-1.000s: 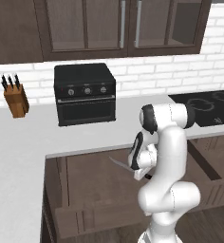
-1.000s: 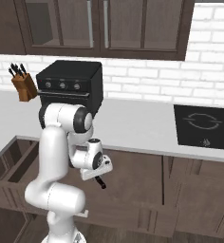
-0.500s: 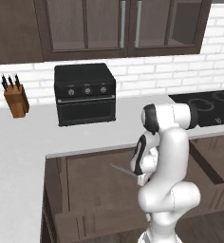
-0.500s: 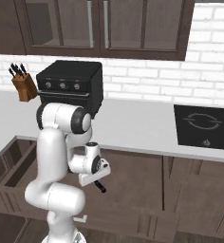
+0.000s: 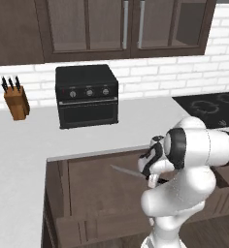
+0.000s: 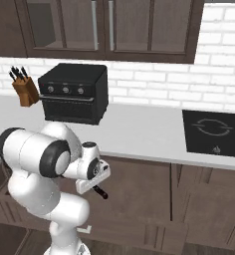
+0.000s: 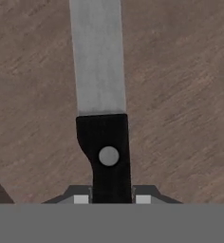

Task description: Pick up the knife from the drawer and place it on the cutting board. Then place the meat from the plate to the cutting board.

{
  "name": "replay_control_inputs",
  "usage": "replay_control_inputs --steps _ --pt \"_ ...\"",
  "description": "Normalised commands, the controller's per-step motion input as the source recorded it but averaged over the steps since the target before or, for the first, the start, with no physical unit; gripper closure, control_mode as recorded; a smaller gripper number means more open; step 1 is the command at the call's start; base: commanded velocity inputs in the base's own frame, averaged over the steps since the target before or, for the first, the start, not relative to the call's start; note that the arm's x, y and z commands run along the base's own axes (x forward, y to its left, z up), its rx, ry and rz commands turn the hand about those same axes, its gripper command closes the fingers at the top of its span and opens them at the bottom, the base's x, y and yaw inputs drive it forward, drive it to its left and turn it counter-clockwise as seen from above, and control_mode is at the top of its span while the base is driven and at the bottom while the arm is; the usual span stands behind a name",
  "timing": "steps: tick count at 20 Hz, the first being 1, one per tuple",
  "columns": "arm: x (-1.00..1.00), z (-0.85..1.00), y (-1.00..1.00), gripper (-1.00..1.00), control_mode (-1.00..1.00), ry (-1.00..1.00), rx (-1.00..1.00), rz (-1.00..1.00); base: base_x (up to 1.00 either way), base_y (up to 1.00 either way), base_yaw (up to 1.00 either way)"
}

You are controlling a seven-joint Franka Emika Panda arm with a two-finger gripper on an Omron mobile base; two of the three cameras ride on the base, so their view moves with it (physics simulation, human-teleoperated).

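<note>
The end effector (image 7: 108,197) is clamped tight on the knife (image 7: 102,118), its two fingertips pinching the black handle from either side in the hand view. The silver-grey blade is running straight up and away from the grip there, over brown wood grain. A round rivet is showing in the middle of the handle.

From the left base view, the knife (image 5: 131,173) is riding clear in the air, blade pointing out to the left, just over the inside of the open drawer (image 5: 102,184) and below the counter (image 5: 34,140) edge. The end effector (image 5: 153,178) is tucked close against the arm's white body, holding the handle end.

Over in the right base view, the end effector (image 6: 93,185) is sitting low beside the arm's big shoulder joint, and the dark handle of the knife (image 6: 100,192) is poking out down and to the right beneath it, over the inside of the open drawer.

Up on the counter, the black oven (image 5: 87,95) is standing against the brick wall, the tan knife block (image 5: 16,100) well off to its left, and the black cooktop (image 6: 214,132) is lying off to the right.
</note>
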Motion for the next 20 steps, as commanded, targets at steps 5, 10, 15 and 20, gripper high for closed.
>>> replay_control_inputs --steps 5,10,15,20 --pt "-0.50 0.99 0.05 1.00 -1.00 0.03 0.00 0.18 0.00 0.00 0.00" --pt "-0.57 1.00 0.00 1.00 -1.00 0.06 0.01 0.12 0.00 0.00 0.00" --pt "-0.44 1.00 0.00 1.00 -1.00 0.02 0.04 0.05 0.00 0.00 0.00" --pt "-0.01 1.00 0.00 1.00 -1.00 0.00 0.00 0.00 0.00 0.00 0.00"
